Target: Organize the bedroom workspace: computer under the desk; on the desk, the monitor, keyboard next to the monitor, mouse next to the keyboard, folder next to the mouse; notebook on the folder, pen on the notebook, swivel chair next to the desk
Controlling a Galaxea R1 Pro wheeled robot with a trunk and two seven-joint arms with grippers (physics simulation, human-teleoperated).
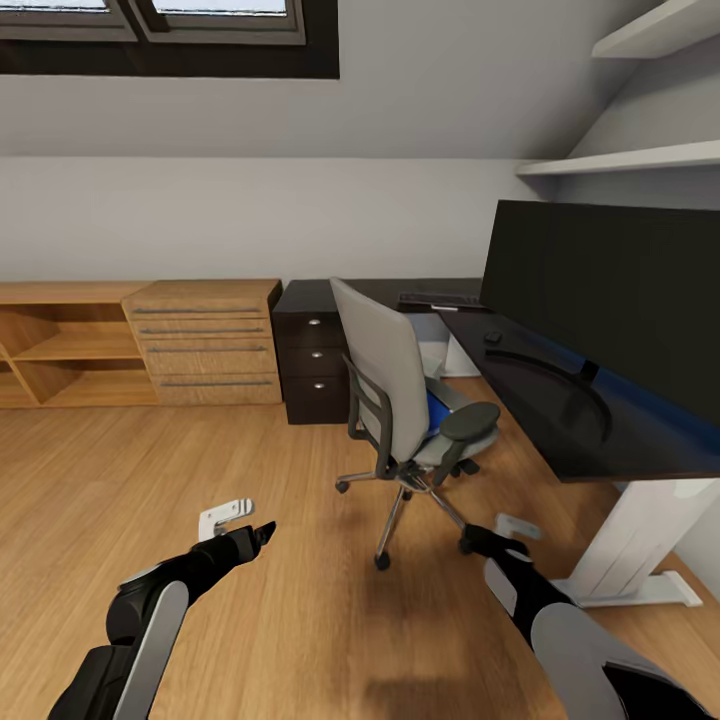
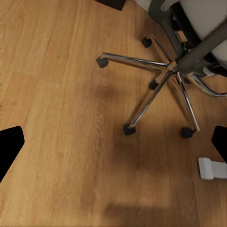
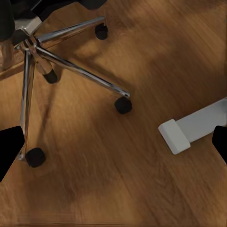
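Our left gripper (image 1: pixel 228 519) hangs low over the floor (image 1: pixel 150 480) with its jaws apart and nothing between them; in the left wrist view the dark fingertips (image 2: pixel 10 146) sit at opposite edges with bare planks between. Our right gripper (image 1: pixel 517 526) is likewise spread and empty, its fingertips (image 3: pixel 9 146) wide apart above the floor near the desk's white foot (image 3: pixel 189 130).

The chair (image 1: pixel 405 400) stands ahead of us, turned toward the desk (image 1: pixel 560 400), its chrome base (image 2: pixel 161 82) close in front of both grippers. The blue folder (image 1: pixel 435 410) lies on its seat. The monitor (image 1: pixel 610 290) stands on the desk, with the mouse (image 1: pixel 493 338) before it and the keyboard (image 1: pixel 440 298) farther back.

Left of the chair the floor runs open to the wooden chest (image 1: pixel 205 340); on the right, the desk's edge and foot hem us in.
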